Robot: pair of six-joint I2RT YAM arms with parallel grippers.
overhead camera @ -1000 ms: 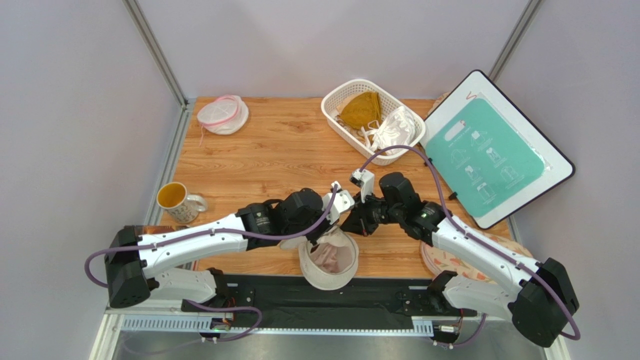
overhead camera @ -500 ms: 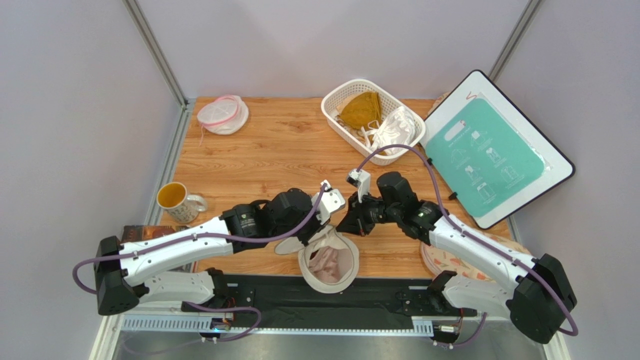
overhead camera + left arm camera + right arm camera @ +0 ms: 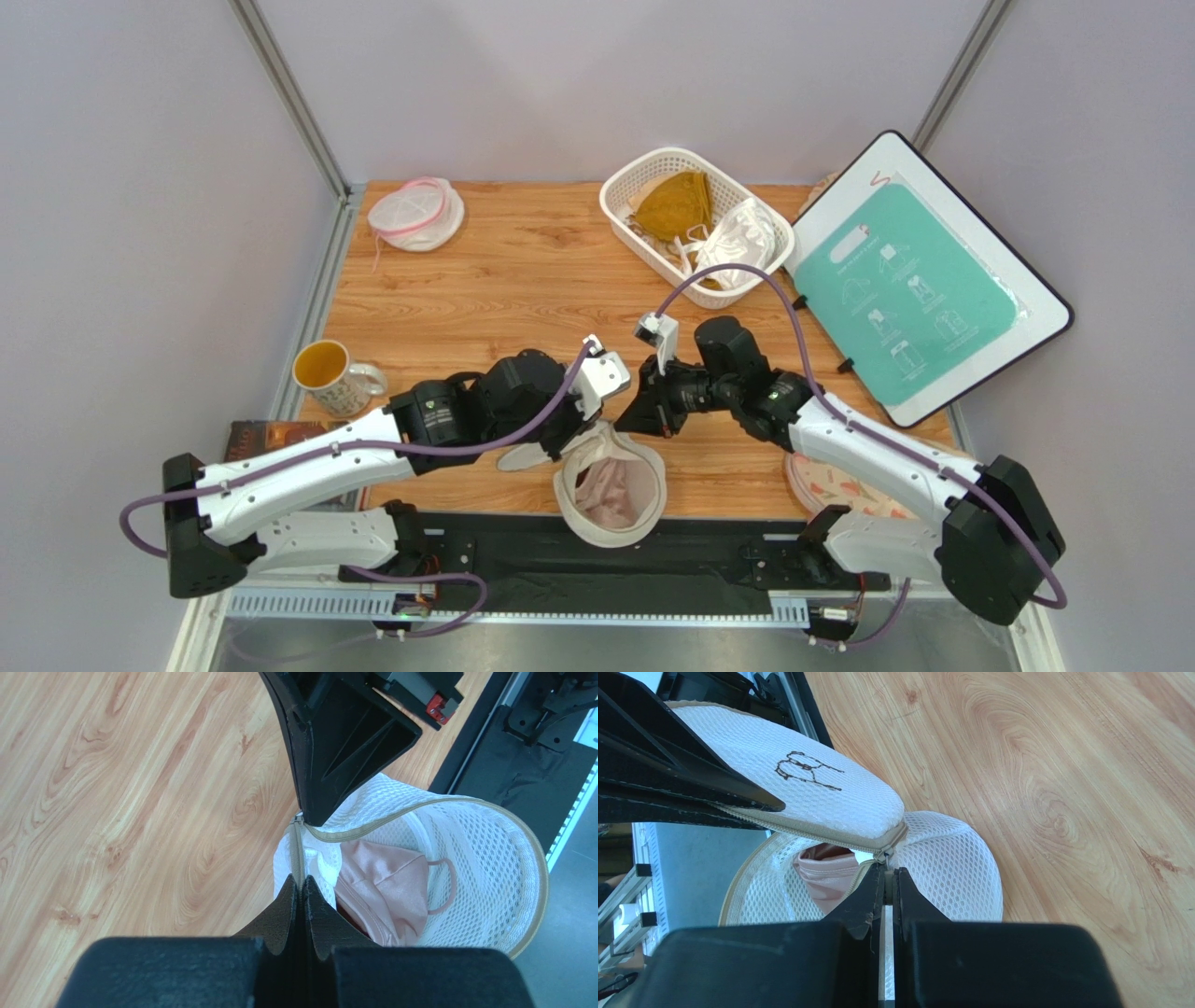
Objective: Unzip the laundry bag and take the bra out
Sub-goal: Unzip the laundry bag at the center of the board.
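Whitish mesh laundry bag [image 3: 612, 486] sits at the near edge of the table [image 3: 463, 280], zip open and one round end flipped up, with the dusty-pink bra [image 3: 384, 890] bunched inside. The left gripper [image 3: 302, 885] and right gripper [image 3: 885, 875] are both clamped tight on its zipper seam.

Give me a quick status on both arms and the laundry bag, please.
Both jaws shut, pinching the laundry bag at its zipper seam. Bag open, lid flap raised. Bra inside, untouched. Nothing in the way.

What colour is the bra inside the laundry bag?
Pale dusty pink. The bra shows best in the left wrist view.
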